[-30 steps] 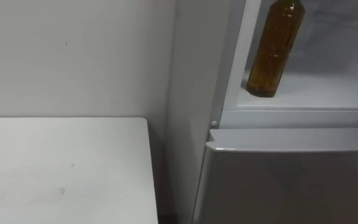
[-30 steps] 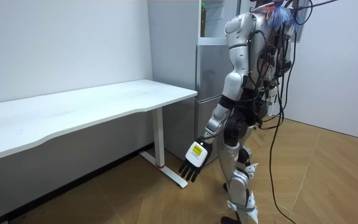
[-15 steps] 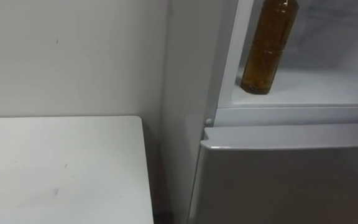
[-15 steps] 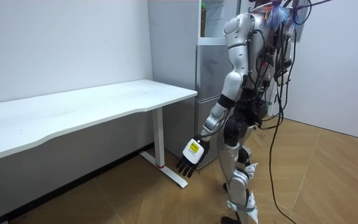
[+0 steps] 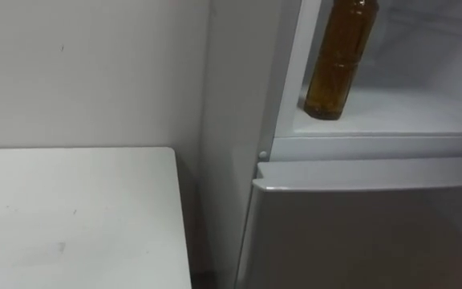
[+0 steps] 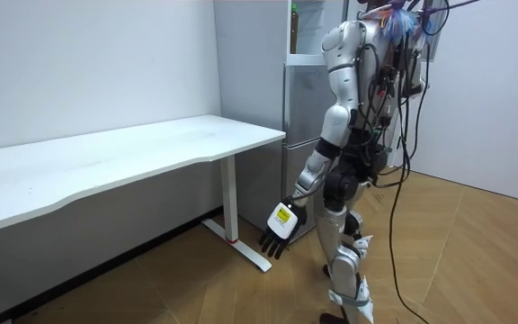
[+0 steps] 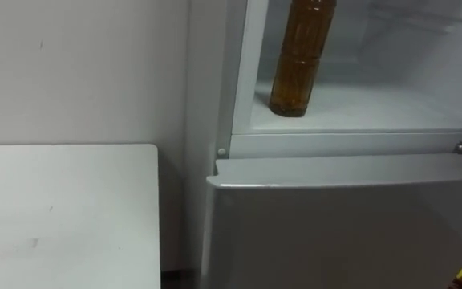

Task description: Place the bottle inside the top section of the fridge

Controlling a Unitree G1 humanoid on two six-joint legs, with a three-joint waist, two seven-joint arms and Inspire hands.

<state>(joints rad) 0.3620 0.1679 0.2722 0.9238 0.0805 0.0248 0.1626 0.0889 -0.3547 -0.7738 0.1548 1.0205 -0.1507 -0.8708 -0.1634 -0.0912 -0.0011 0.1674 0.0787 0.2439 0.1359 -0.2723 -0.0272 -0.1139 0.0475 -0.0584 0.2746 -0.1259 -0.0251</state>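
While the robot faces the fridge (image 5: 359, 229), the bottle (image 5: 337, 60) stands upright in the upper compartment; left hand (image 6: 279, 229) hangs low, fingers apart, empty.

Silver-white shell panels, black joints. The left hand (image 6: 279, 229) has dark fingers and a white tag with a yellow square on its back. Above the hand: slim silver forearm, rounded shoulder cap. Black cable bundle behind, blue-red bits at the head.
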